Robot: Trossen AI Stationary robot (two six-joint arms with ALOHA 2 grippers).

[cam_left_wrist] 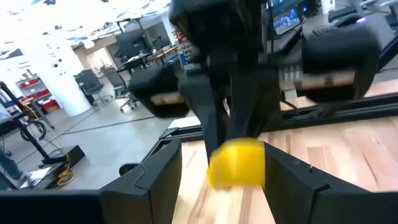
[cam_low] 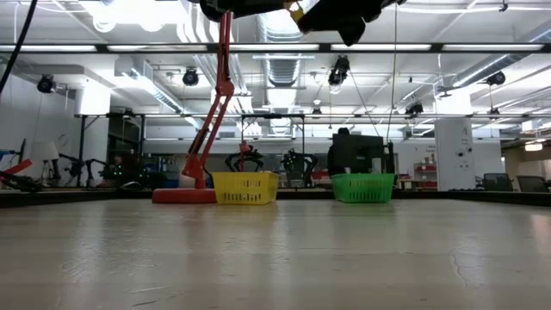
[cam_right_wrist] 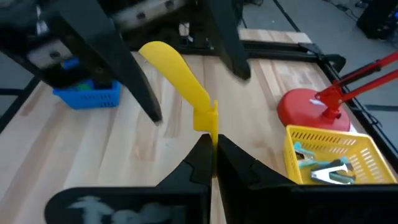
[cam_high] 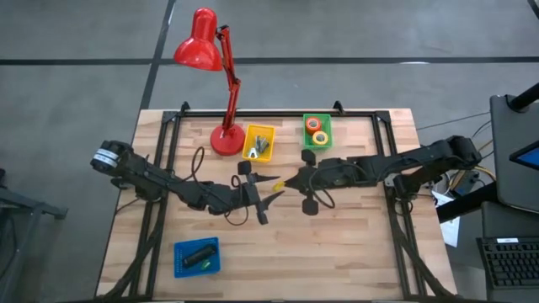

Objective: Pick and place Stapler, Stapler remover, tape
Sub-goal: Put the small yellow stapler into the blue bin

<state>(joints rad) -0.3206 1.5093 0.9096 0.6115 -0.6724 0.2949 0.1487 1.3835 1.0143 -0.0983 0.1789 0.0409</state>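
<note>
Stapler remover (cam_right_wrist: 186,93) — one, yellow — pinched by right gripper (cam_right_wrist: 211,149); left gripper (cam_high: 271,188) spread.

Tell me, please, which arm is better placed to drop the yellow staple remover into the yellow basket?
Probably the right: its end effector is shut on the yellow staple remover, with the yellow basket close by. The left end effector is open, gripping nothing.

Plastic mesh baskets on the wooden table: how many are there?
3. A yellow plastic mesh basket sits beside the red desk lamp's base, a green plastic mesh basket holding tape rolls at the far edge, and a blue plastic mesh basket at the near left.
</note>
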